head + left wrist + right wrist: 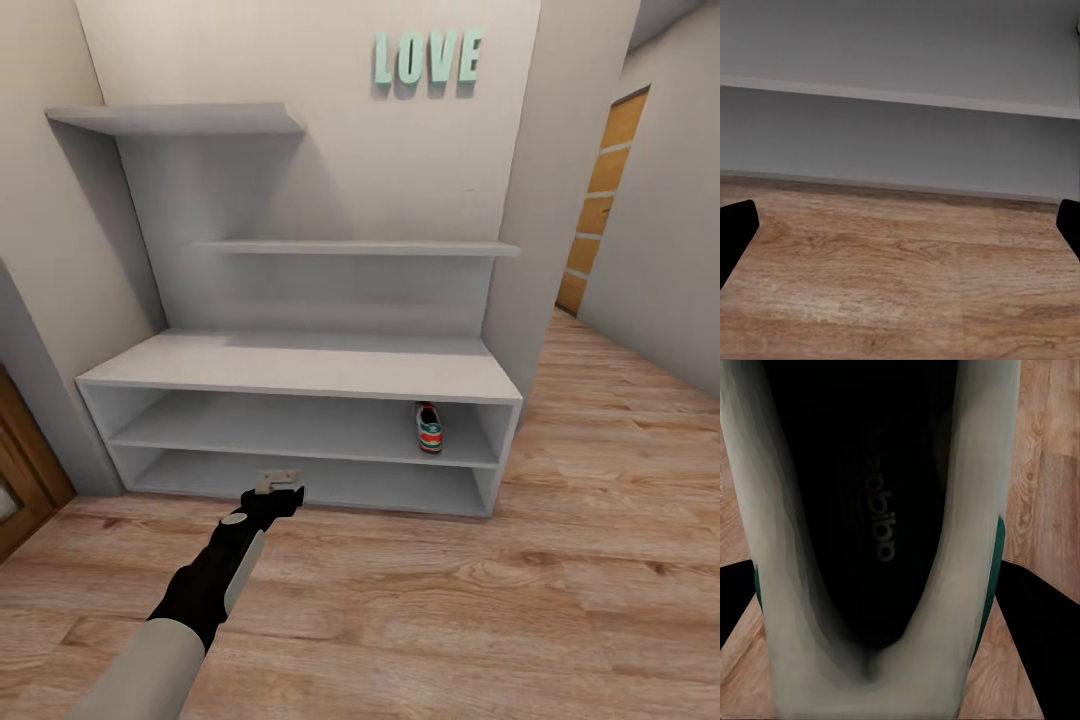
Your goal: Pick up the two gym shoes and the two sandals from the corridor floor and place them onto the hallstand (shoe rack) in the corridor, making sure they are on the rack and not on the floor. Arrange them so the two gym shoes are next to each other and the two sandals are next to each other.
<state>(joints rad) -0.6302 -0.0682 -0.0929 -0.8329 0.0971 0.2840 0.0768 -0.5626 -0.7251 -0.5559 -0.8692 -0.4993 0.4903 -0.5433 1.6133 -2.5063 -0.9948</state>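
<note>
The hallstand (pixel 300 365) stands against the wall, pale grey with a bench top and two open shelves. One gym shoe (pixel 429 428) sits at the right end of its upper open shelf, sole and heel toward me. My left gripper (pixel 279 486) is open with nothing in it, low in front of the bottom shelf; its black fingers (pixel 735 232) stand wide apart over the corridor floor (pixel 900 285). My right gripper (pixel 892 611) is shut on the other gym shoe (pixel 877 510), seen from above with its dark insole. The two sandals are out of view.
Wood-plank floor (pixel 460 600) stretches in front of the hallstand and to the right, down a passage with an orange-panelled door (pixel 603 200). A brown door frame (pixel 25 480) is at the left edge. Teal LOVE letters (pixel 427 57) hang on the wall.
</note>
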